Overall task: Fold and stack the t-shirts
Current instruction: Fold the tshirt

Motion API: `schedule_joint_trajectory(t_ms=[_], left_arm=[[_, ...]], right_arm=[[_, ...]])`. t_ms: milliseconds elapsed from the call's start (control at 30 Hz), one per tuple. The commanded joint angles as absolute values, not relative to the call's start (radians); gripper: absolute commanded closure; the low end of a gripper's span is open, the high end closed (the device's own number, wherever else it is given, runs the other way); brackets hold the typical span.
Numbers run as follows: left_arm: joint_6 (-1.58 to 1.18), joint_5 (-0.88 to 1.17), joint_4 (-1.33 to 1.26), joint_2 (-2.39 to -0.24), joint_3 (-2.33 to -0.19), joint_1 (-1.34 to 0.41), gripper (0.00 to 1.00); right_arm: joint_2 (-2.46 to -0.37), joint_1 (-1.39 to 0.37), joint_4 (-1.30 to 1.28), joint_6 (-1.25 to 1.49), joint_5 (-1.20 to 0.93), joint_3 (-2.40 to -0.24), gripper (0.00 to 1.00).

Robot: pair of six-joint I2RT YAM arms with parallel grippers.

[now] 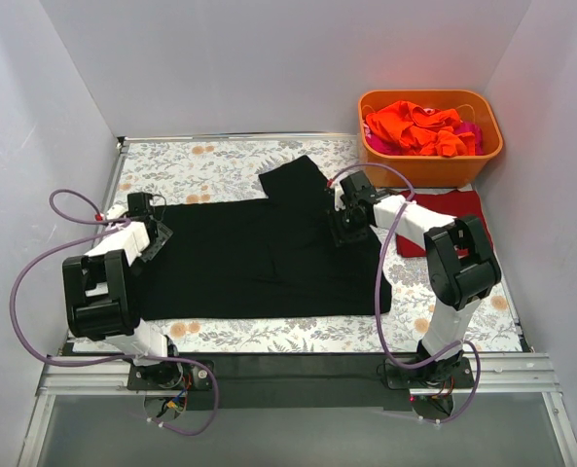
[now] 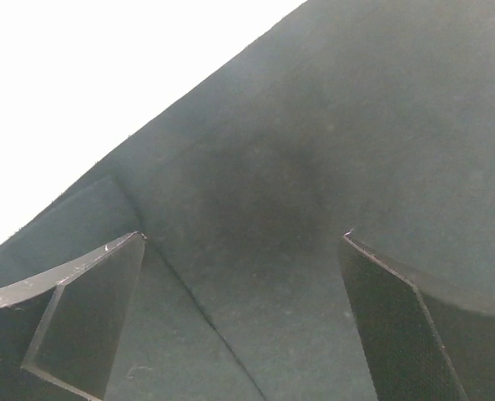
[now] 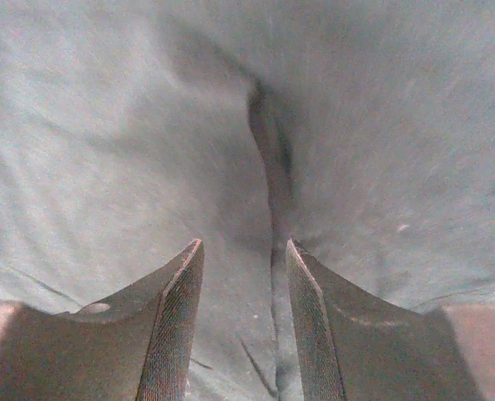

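black t-shirt (image 1: 259,258), one, lies flat; dark red t-shirt (image 1: 468,208), one, beside it.

One black t-shirt (image 1: 269,258) spread flat, the others off to the right.
It lies mid-table, one sleeve angled toward the back. A dark red t-shirt (image 1: 468,206) lies just right of it. Behind that, crumpled orange t-shirts (image 1: 414,126) are heaped with perhaps a pink one (image 1: 473,134) among them.

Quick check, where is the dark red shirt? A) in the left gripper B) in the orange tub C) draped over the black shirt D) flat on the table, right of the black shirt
D: the dark red shirt lies flat right of the black shirt, in front of the orange tub.
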State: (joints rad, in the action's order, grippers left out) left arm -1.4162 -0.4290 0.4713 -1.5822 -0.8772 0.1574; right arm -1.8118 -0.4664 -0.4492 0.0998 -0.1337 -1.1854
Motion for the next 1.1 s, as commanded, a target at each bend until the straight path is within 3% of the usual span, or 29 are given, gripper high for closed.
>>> schedule_joint_trajectory(t_ms=[0,300,700,1067], left_arm=[[-1.306,-0.489,0.421,-1.494,-0.951,0.158,0.04],[-1.108,-0.537,0.213,-1.693,-1.126,0.164,0.11],[-1.114,-0.405,0.250,-1.940,-1.362,0.232,0.45],[-1.144,-0.370,0.350,-2.098,-1.514,0.244,0.44]], right_arm=[[-1.756,-0.466,-0.471,0.072,-0.135,-1.319,0.56],[-1.798,-0.466,-0.469,0.057,-0.152,-1.427,0.56],[-1.792,-0.468,-0.456,0.051,-0.186,-1.350,0.56],[-1.802,-0.468,-0.439,0.040,-0.193,-1.328,0.56]])
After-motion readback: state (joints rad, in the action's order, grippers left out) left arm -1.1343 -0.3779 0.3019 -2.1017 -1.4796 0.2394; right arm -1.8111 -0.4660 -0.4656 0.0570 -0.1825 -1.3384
